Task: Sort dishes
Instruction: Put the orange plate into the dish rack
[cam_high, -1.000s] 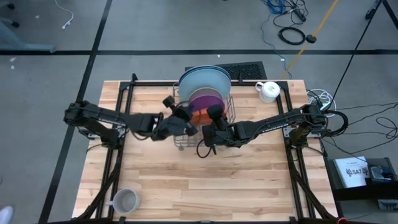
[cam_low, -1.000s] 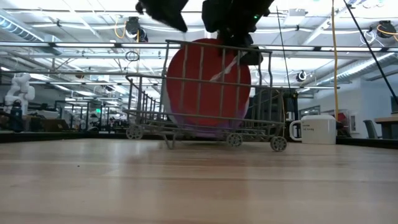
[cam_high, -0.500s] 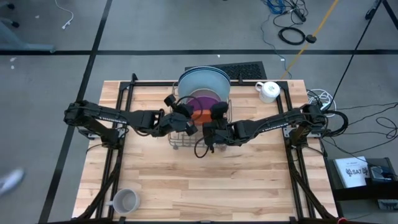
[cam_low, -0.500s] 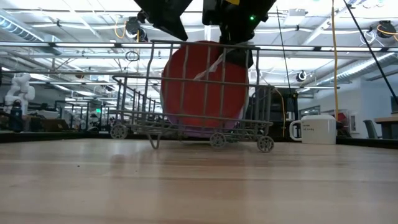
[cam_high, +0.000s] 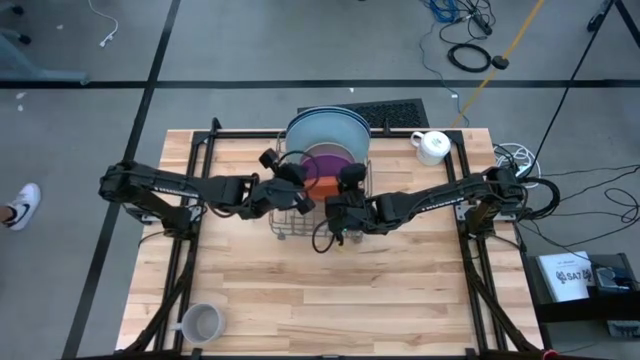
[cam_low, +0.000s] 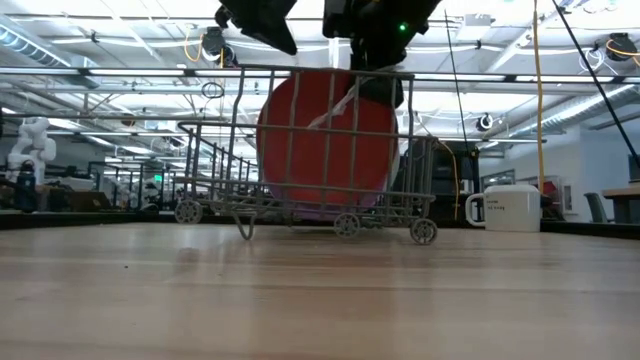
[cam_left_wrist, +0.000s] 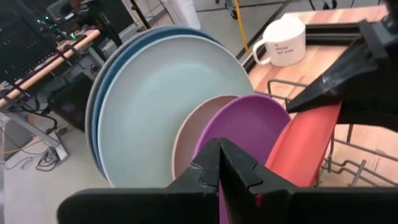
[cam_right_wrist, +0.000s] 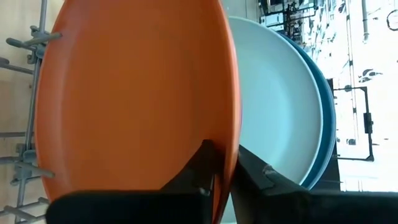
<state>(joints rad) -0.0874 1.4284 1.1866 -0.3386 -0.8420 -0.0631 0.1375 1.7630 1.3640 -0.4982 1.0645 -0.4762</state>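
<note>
A wire dish rack (cam_low: 240, 150) stands at the table's far middle with the dishes on edge in it. From far to near they are large blue and light blue plates (cam_high: 325, 128), a pink-rimmed grey plate (cam_left_wrist: 186, 134), a purple plate (cam_left_wrist: 249, 127) and an orange plate (cam_low: 325, 135). My left gripper (cam_left_wrist: 219, 149) reaches in from the table's left and is shut at the purple plate's upper rim. My right gripper (cam_right_wrist: 221, 163) reaches in from the right and is shut on the orange plate's top rim. My left gripper is shut near the purple plate's upper rim (cam_left_wrist: 233, 135) with nothing between its two fingers. It comes slanting down from the table's left. The plate stands on edge in the rack, behind the orange plate. My right gripper pinches the orange plate's top rim (cam_right_wrist: 225, 134), one finger on each face. The fingers slant down from the table's right and lie across the rim. The plate stands upright with its lower edge (cam_low: 320, 200) in the rack.
A white mug (cam_high: 432, 147) stands at the far right corner. A grey mug (cam_high: 200, 322) lies at the near left edge. The near half of the wooden table (cam_high: 330, 290) is bare. A black frame (cam_high: 200, 150) runs along the table's sides.
My right gripper has rolled about its own axis and closed on the orange plate's rim. The rack with its plates has slid a little toward the table's left edge, and my left gripper has gone with it, still shut.
</note>
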